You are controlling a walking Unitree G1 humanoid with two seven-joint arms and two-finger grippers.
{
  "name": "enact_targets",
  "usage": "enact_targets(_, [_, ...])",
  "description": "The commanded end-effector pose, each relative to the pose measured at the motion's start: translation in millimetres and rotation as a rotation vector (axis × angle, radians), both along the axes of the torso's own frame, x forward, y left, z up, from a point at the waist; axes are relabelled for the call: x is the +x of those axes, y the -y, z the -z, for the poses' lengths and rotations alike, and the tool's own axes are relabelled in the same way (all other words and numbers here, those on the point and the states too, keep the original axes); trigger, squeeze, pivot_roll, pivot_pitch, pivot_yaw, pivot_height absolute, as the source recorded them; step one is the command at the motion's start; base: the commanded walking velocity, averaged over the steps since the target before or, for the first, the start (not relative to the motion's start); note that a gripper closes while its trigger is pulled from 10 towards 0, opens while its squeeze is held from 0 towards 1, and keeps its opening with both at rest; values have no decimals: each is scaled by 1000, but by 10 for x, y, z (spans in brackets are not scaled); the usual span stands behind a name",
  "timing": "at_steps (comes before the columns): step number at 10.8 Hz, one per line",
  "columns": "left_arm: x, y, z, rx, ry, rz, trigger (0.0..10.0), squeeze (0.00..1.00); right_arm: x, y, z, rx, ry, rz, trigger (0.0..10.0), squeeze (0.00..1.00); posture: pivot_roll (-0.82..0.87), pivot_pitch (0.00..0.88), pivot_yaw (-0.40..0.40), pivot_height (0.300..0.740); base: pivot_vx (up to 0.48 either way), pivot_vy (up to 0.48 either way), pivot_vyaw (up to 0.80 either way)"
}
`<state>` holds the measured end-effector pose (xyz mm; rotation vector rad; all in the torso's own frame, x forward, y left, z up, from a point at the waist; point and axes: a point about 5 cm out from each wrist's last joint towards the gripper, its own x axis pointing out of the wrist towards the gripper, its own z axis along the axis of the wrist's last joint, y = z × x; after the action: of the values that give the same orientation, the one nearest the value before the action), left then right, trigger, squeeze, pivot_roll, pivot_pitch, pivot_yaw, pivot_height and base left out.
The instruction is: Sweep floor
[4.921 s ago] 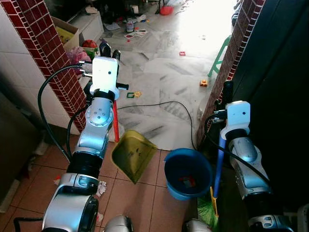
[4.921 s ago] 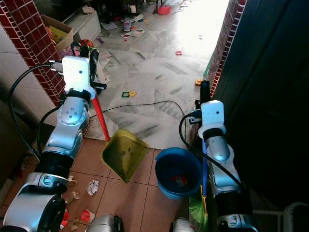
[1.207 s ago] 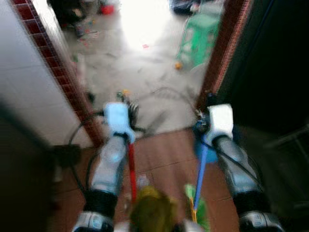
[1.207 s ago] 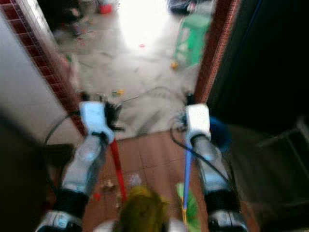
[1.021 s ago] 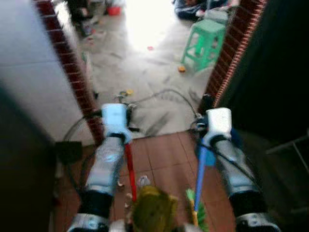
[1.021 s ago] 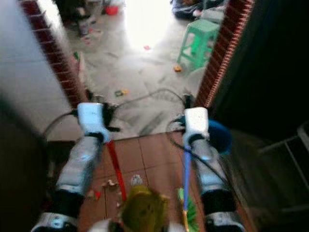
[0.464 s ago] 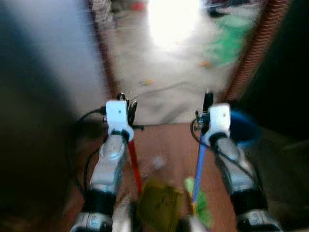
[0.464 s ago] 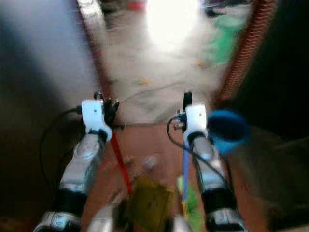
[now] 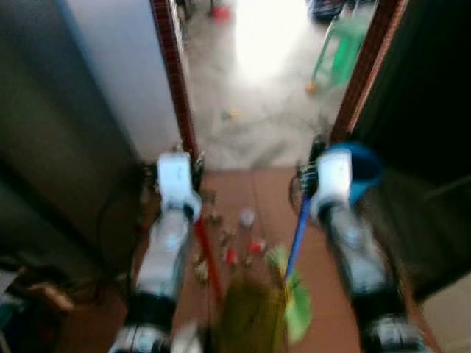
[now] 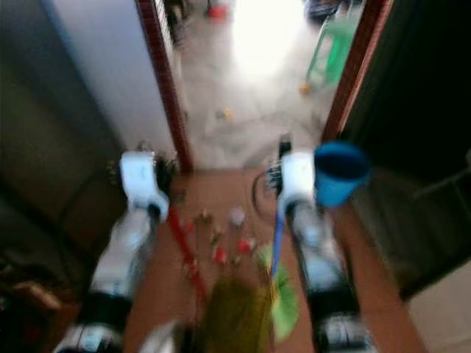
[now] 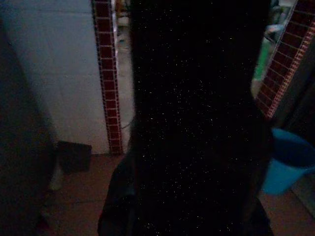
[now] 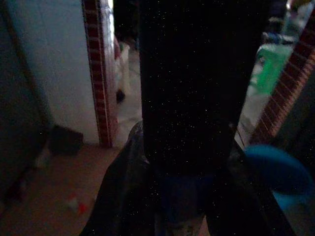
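Everything in the head views is blurred. My left gripper [image 9: 179,157] is shut on the red handle [image 9: 207,257] of an olive-yellow dustpan [image 9: 246,318], which hangs low in front of me. My right gripper [image 9: 321,148] is shut on the blue broom handle [image 9: 297,234], and the green bristles [image 9: 292,298] trail beside the dustpan. Several scraps of litter [image 9: 237,237] lie on the terracotta tiles between my arms. A blue bucket [image 10: 338,173] stands just right of my right wrist and also appears as the bucket [image 11: 289,163] in the left wrist view.
A red-brick door edge [image 9: 174,70] with a white tiled wall [image 9: 118,66] stands on the left, and a brick jamb [image 9: 366,66] and dark door on the right. Beyond lies bright marble floor [image 9: 265,95] with a green stool [image 9: 340,55]. Dark furniture [image 9: 44,184] crowds my left.
The whole view has shifted with the camera: more tiled floor and the litter now show between the arms, and the bucket sits close by the right wrist. Both grips are unchanged.
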<state>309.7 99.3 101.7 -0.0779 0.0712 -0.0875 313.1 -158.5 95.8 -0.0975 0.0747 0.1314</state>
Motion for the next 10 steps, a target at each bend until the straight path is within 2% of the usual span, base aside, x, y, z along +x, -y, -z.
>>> enact_targets(1, [74,-24,-208,33,103,-23,10000,0,41,-22,-41,20,6,-5,10000,0,-66,0,47,740,0,0,0])
enact_targets(2, [73,-146,-195,64,110,-88,10000,0,46,-2,-32,26,13,-7,10000,0,-25,0,38,740,0,0,0])
enact_targets(3, [32,-224,-150,71,100,-95,10000,0,39,-25,-20,25,15,-29,10000,0,-14,0,21,740,0,0,0])
enact_targets(5, [-29,-335,-27,101,70,-136,10000,0,40,-129,-21,21,23,-85,10000,0,-11,0,7,740,0,0,666])
enact_targets(7, [-58,-434,92,113,40,-186,10000,0,57,-168,2,20,20,-100,10000,0,2,0,-5,740,0,0,656])
enact_targets(8, [-80,-502,186,134,21,-201,10000,0,75,-153,20,15,18,-91,10000,0,1,0,-8,740,0,0,431])
enact_targets(10, [-173,-629,458,157,-74,-160,10000,0,74,-24,74,-10,21,-16,10000,0,1,0,-16,740,0,0,0])
